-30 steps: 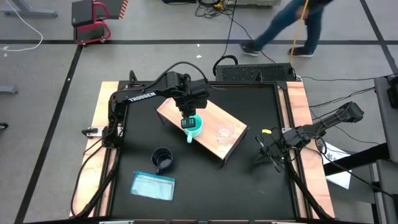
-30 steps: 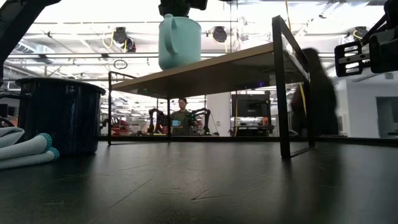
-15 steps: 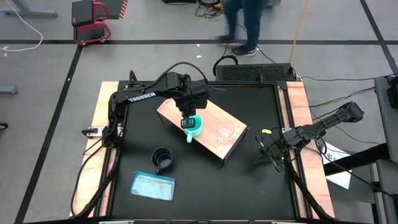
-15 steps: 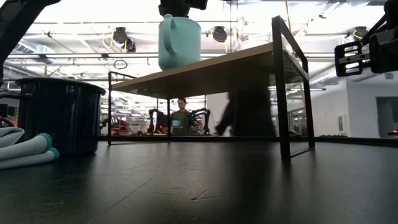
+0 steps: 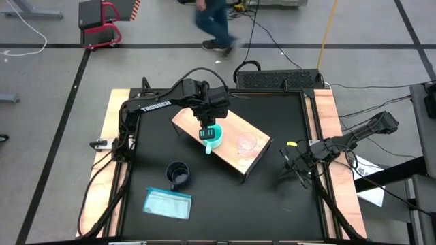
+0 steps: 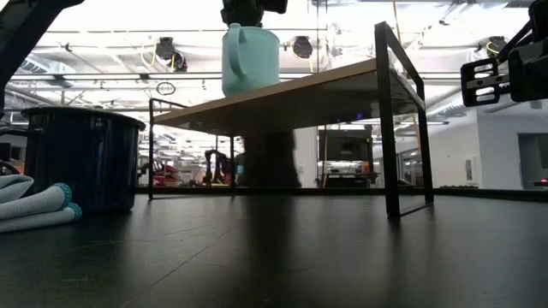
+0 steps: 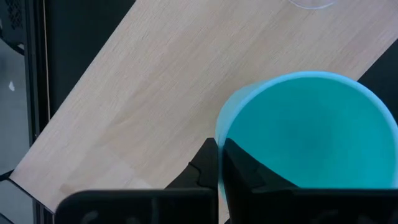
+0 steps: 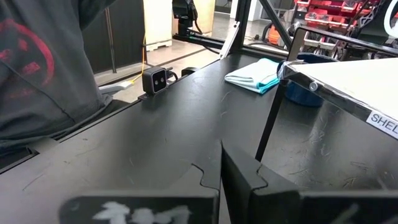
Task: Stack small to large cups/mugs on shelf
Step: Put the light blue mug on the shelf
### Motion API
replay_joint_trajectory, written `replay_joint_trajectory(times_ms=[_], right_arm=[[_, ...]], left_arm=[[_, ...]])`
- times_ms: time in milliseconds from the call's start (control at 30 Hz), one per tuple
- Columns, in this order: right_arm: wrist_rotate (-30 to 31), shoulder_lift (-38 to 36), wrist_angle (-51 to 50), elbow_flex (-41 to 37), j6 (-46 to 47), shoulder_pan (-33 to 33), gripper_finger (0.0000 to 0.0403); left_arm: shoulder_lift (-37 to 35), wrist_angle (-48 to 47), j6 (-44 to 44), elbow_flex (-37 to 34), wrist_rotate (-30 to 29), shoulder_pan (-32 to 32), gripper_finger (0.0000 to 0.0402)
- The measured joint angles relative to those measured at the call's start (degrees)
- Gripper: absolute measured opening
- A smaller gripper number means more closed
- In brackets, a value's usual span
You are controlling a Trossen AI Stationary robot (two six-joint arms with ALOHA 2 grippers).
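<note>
1. Fingers of the left gripper are clamped on the rim of the mid-size turquoise mug with a handle; in the left wrist view one dark finger sits inside the mug's wall and the other outside it.
2. Directly under those fingers lies the long rectangular light-wood shelf with a pale grain top; the low view shows the turquoise mug upright, its base at the shelf's top near the edge, but contact cannot be told.
3. Beyond the held mug from the fingers, farther along the same shelf top, stands the small clear transparent cup, apart from the mug; only its rim shows in the left wrist view.
4. Down on the black counter, off the shelf and well apart from the left fingers, stands the larger dark navy mug with a handle, upright and untouched; it also shows in the low view.
5. Just beside that navy mug lies a folded light-blue cloth on the counter.
6. Over at the counter's far side from the shelf, the right gripper hangs idle, its fingers pressed together on nothing.
7. Out on the floor beyond the counter, a person is passing.
</note>
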Motion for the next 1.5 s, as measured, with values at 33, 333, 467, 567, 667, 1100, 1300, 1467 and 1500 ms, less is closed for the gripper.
replay_joint_trajectory(times_ms=[33,333,467,567,667,1100,1300,1467,1500], right_arm=[[0.0,0.0,0.0,0.0,0.0,0.0,0.0000],[0.0,0.0,0.0,0.0,0.0,0.0,0.0000],[0.0,0.0,-0.1,0.0,0.3,0.0,0.0000],[0.0,0.0,-0.5,0.0,0.4,0.0,0.0000],[0.0,0.0,-0.5,0.0,0.4,0.0,0.0000],[0.0,0.0,-0.5,0.0,0.6,0.0,0.0000],[0.0,0.0,-0.4,0.0,0.8,0.0,0.0000],[0.0,0.0,-0.4,0.0,0.8,0.0,0.0000],[0.0,0.0,-0.4,0.0,0.8,0.0,0.0000]], left_arm=[[0.0,0.0,0.0,0.0,0.0,0.0,0.0005],[0.0,0.0,0.0,0.0,0.0,0.0,0.0008],[0.0,0.0,0.0,0.0,0.0,0.0,0.0005],[0.0,0.0,0.0,0.0,0.0,0.0,0.0005],[0.0,0.0,0.0,0.0,-0.2,0.0,0.0020],[0.3,-0.1,-0.1,-0.2,-1.8,-0.2,0.0064],[0.3,-0.4,-0.4,-0.2,-1.6,-0.7,0.0064],[0.2,-0.4,-0.4,-0.1,-1.5,-0.9,0.0065],[0.2,-0.4,-0.4,-0.1,-1.5,-0.9,0.0065]])
